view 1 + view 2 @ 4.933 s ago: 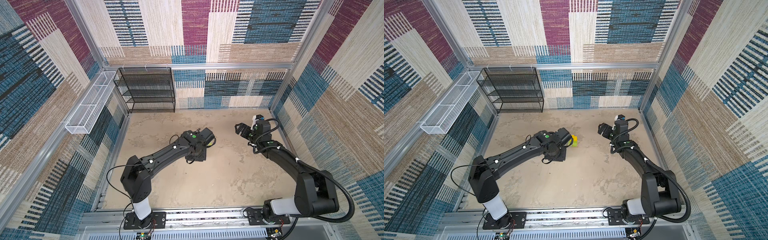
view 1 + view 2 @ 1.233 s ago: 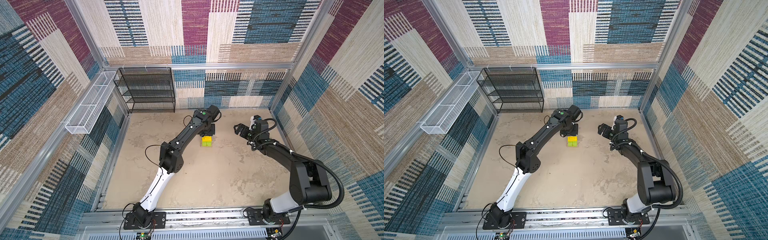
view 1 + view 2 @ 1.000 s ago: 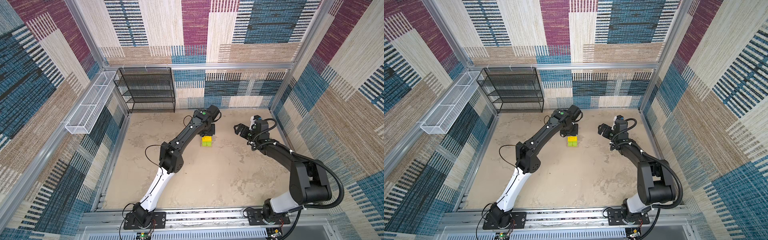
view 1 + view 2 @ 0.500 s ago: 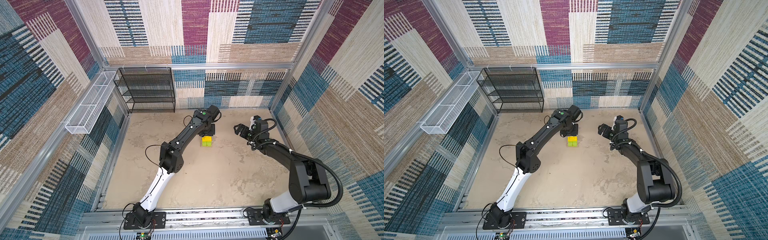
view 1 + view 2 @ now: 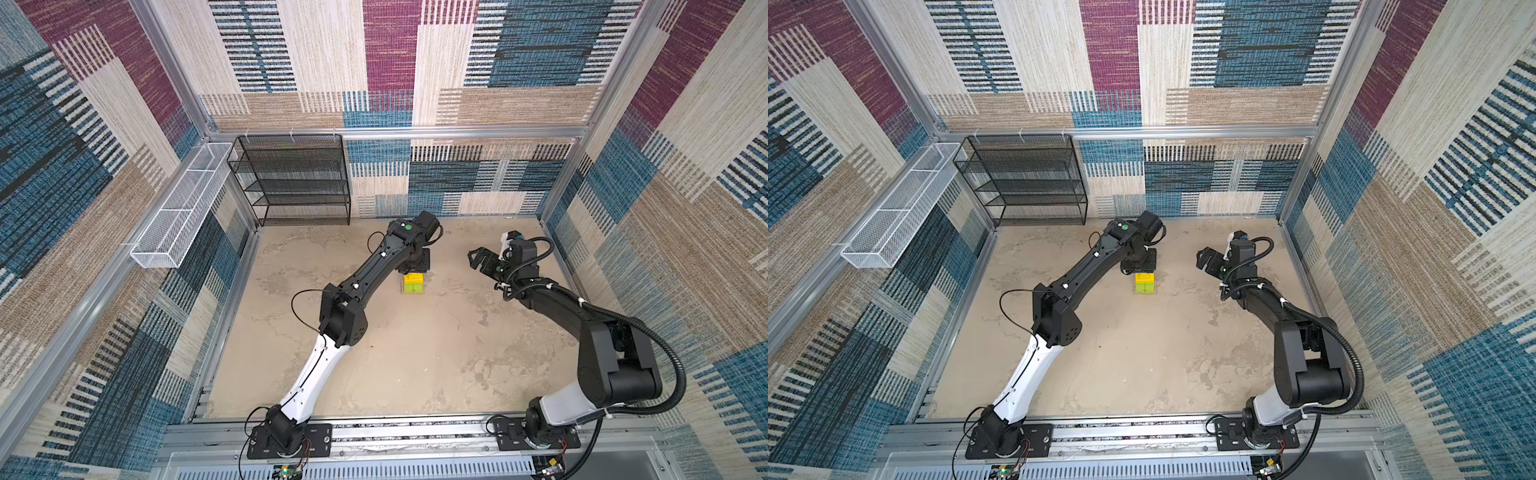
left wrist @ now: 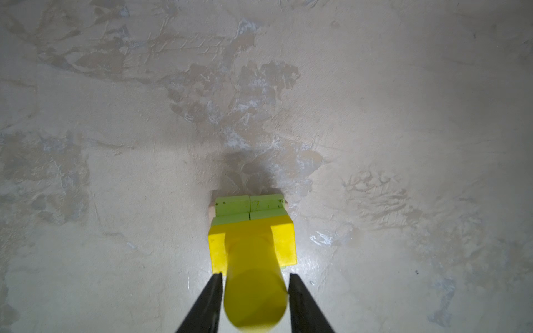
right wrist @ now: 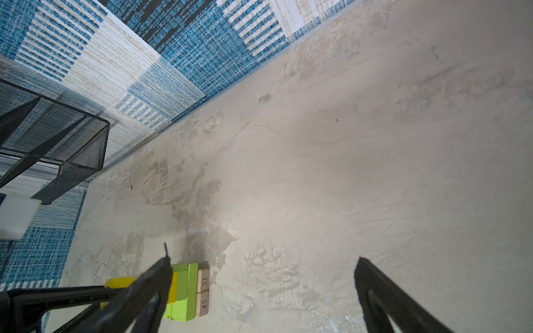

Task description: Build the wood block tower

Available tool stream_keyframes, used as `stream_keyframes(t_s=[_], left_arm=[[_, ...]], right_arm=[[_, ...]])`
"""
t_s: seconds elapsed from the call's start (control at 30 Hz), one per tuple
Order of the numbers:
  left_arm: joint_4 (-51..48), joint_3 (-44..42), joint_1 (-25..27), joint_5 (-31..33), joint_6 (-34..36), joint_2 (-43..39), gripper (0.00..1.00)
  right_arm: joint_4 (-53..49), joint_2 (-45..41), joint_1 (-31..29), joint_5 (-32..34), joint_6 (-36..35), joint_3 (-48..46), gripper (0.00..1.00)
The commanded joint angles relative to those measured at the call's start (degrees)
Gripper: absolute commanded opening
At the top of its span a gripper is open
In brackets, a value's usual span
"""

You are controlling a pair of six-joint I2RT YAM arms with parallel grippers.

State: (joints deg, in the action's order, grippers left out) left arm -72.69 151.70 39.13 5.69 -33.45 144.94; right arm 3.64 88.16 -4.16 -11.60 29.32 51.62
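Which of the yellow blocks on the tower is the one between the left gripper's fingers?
The yellow cylinder, the round piece at the very top; the left gripper straddles it. The yellow block is square-edged and sits underneath the cylinder.

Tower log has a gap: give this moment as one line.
tower: yellow cylinder on top | left gripper: fingers flank it, contact unclear | right gripper: open, empty, apart

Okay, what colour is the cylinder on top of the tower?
Yellow; the left wrist view shows the cylinder best.
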Motion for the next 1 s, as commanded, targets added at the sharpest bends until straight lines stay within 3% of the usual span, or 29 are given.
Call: stream_keyframes(t_s=[0.0, 0.47, 0.97], left_arm=[[0.21, -0.09, -0.02, 0.63, -0.97, -0.14, 0.42], [0.19, -0.17, -0.07, 0.51, -1.00, -0.01, 0.37], [0.22, 0.44, -0.08, 0.03, -1.18, -0.06, 0.45]], right_arm=[[2.09, -0.09, -0.04, -0.67, 0.48, 0.21, 0.99], [2.25, 0.15, 0.04, -1.04, 0.59, 0.22, 0.99], [2.21, 0.24, 0.03, -1.01, 0.65, 0.33, 0.99]])
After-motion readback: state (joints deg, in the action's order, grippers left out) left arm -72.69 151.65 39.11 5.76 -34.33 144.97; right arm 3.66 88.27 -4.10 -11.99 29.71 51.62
